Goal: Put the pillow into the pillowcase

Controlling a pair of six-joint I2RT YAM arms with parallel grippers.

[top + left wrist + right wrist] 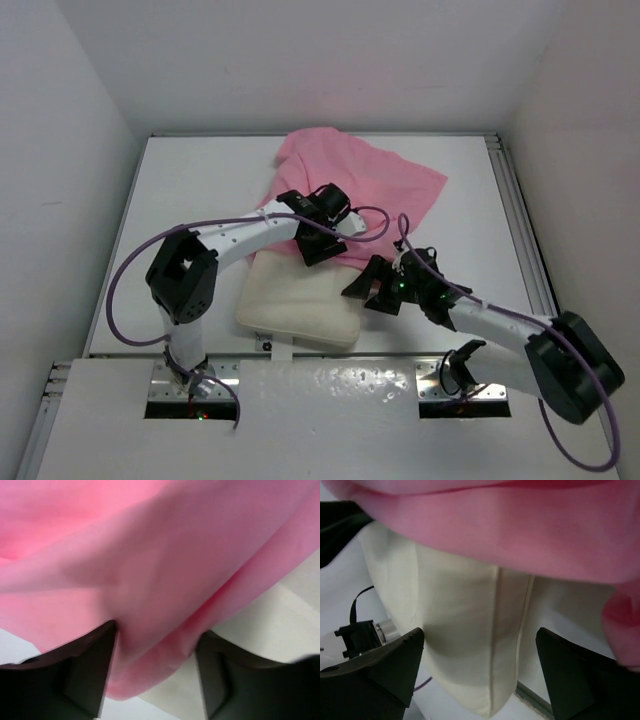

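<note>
Lying nearest the arm bases, the pillow point(300, 305) sits on the white table point(180, 190) close to its near edge, plump and cream, slightly askew, with most of its body uncovered. Just to its right, the right gripper point(372, 290) hovers low beside the pillow's right edge; in its wrist view the two dark fingers point(385, 665) stand wide apart with nothing between them, and the pillow's stitched end shows beyond the gap, the pink cloth draped over its farther part. A little farther on, the left gripper point(318, 245) is over the pillow's far edge, where cream meets pink. Its jaws are also parted, and a soft fold of the pillowcase point(370, 180) hangs down into the space between them, touching the inner face of one finger; whether they press on the fold I cannot tell, though the gap looks too wide for a pinch on so thin a cloth. Beyond both grippers the pillowcase spreads, crumpled and shiny, across the middle and far part of the table, reaching toward the back wall, its near hem overlapping the pillow's far end.
</note>
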